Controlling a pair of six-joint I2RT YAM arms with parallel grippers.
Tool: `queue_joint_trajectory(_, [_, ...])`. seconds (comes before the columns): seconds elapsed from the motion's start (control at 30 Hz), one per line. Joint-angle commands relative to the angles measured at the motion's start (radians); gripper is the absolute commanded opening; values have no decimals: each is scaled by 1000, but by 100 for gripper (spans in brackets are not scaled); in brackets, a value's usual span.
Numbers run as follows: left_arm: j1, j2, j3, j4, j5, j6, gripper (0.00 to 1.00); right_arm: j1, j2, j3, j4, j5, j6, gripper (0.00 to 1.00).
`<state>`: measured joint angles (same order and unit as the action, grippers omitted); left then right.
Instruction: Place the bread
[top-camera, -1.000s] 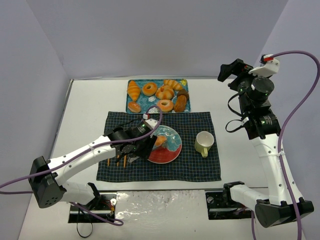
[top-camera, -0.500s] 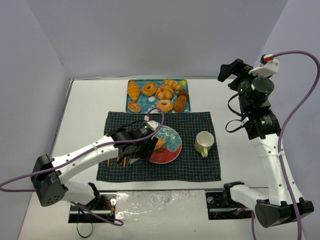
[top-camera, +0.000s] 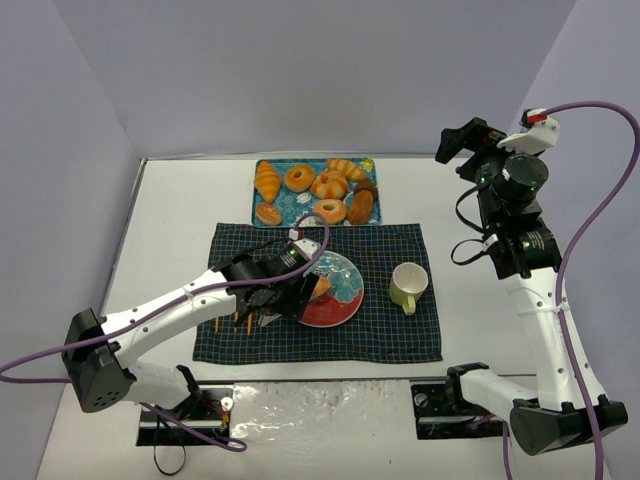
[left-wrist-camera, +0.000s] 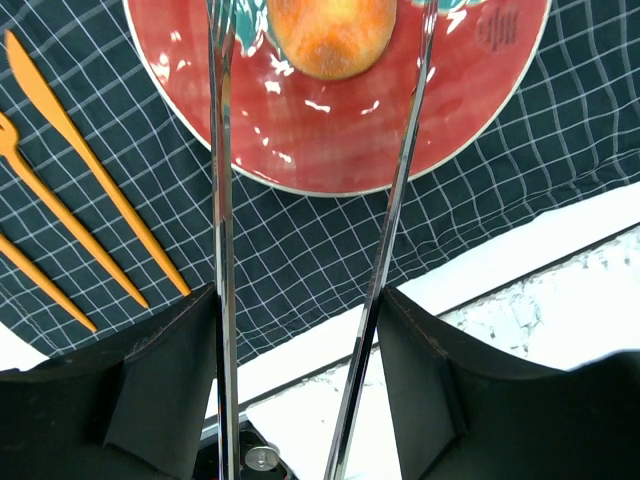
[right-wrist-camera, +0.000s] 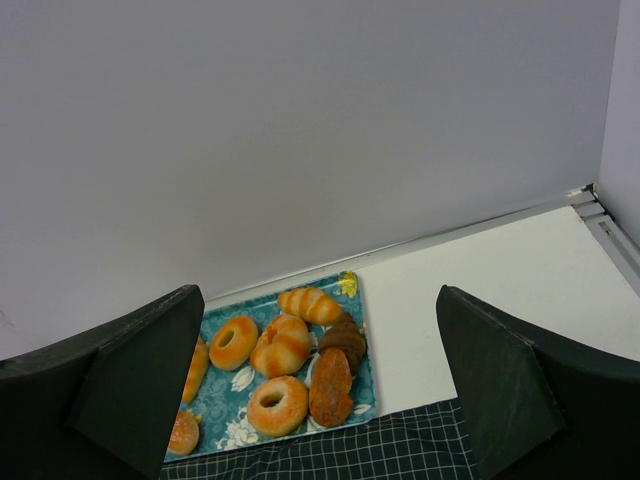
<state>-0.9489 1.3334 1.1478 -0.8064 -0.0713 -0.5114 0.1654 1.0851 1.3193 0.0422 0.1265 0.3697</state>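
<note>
White desk (top-camera: 180, 200): left pincer (top-camera: 305, 290) spread astride the round orange-tan bun (left-wrist-camera: 332, 35) on the red plate (left-wrist-camera: 330, 150), likely releasing it; right pincer (top-camera: 458, 143) gapes empty.

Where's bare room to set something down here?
Free: placemat strip nearside of plate and cup; table right of tray, left of placemat. Crowded: tray; plate's left, under left gripper, by orange cutlery.
</note>
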Motion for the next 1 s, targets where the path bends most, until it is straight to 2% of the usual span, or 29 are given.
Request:
queue_joint_trajectory(0.0, [-8, -27, 124, -26, -41, 10, 56, 3, -8, 23, 88, -1, -5, 100])
queue_joint_trajectory(0.4, [19, -13, 309, -99, -84, 31, 56, 2, -5, 39, 88, -9, -11, 100])
queue_joint_trajectory(0.67, [238, 17, 368, -74, -24, 111, 56, 2, 7, 52, 87, -24, -12, 100])
queue_joint_trajectory(0.97, [566, 122, 405, 50, 4, 178, 56, 3, 47, 87, 87, -58, -6, 100])
